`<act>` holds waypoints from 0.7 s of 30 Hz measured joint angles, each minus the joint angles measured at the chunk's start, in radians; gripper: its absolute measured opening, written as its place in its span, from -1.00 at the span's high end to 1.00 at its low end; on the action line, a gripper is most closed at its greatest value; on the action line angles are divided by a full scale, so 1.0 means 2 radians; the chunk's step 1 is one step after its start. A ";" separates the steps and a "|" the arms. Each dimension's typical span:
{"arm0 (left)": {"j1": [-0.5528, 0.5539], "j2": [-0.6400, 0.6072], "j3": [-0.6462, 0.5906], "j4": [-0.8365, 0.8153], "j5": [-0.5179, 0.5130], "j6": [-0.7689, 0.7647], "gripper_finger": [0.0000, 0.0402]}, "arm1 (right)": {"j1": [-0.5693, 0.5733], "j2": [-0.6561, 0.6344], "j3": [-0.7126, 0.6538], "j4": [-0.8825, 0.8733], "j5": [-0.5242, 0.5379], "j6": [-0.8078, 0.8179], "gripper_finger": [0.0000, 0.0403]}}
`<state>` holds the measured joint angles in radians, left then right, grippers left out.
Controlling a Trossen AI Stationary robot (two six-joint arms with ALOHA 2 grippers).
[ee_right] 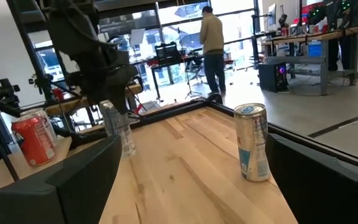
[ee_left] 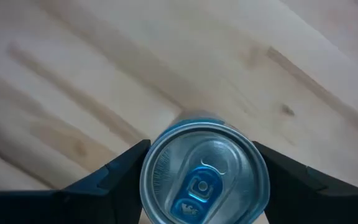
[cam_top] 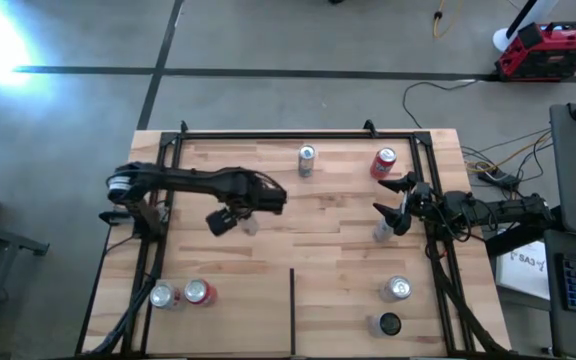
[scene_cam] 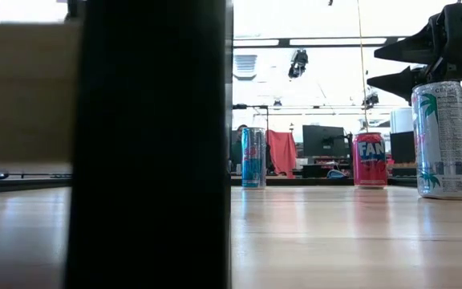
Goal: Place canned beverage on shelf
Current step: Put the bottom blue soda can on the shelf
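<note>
your left gripper (ee_left: 201,186) is pinching a silver can with a blue pull tab (ee_left: 204,171), one dark finger (ee_left: 114,174) pressed on each side of it, and you look straight down on its lid. in the high view the can (cam_top: 249,224) hangs just beside the gripper (cam_top: 226,221), over the bare table beyond the shelf, and i cannot tell whether its base touches the table yet. bare butcher-block lies directly under and all around the gripper, so you have room. judge it as the carrying step: bring the can over the shelf, then come down straight, keep the can upright, and let go only once the base sits flat, since a tall slim can tips easily if dropped. spread the fingers evenly so neither drags it sideways. farther out from the gripper, a silver can (cam_top: 306,159) and a red can (cam_top: 384,163) stand well apart near the far rail. your right gripper (cam_top: 396,200) waits spread wide at the right edge, with a pale can (cam_top: 383,231) just beside it.
</note>
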<state>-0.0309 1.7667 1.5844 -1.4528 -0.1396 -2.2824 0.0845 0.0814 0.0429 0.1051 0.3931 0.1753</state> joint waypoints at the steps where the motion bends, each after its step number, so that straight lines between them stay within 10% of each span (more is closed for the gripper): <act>1: -0.004 -0.002 -0.006 0.001 0.000 -0.022 -0.17 | 0.000 0.000 0.000 0.000 0.000 0.000 -0.90; 21: -0.010 -0.001 -0.016 -0.020 0.111 -0.363 -0.19 | 0.000 0.000 0.000 -0.001 0.000 -0.001 -0.90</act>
<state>-0.0505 1.7645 1.5532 -1.4929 0.0817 -3.0087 0.0845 0.0814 0.0427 0.1041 0.3927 0.1738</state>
